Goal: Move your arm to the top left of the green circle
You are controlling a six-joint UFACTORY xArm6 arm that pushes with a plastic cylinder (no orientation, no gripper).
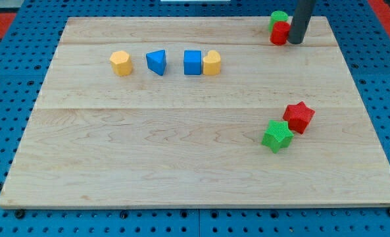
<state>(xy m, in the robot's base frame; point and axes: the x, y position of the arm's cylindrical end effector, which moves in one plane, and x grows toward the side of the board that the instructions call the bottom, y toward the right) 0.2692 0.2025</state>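
The green circle sits at the view's top right corner of the wooden board, with a red block touching it just below. My tip is at the lower end of the dark rod, right beside the red block on its right and just below-right of the green circle.
A yellow hexagon block, a blue triangle, a blue cube and a yellow block touching it form a row at the upper left. A red star and a green star touch at the right.
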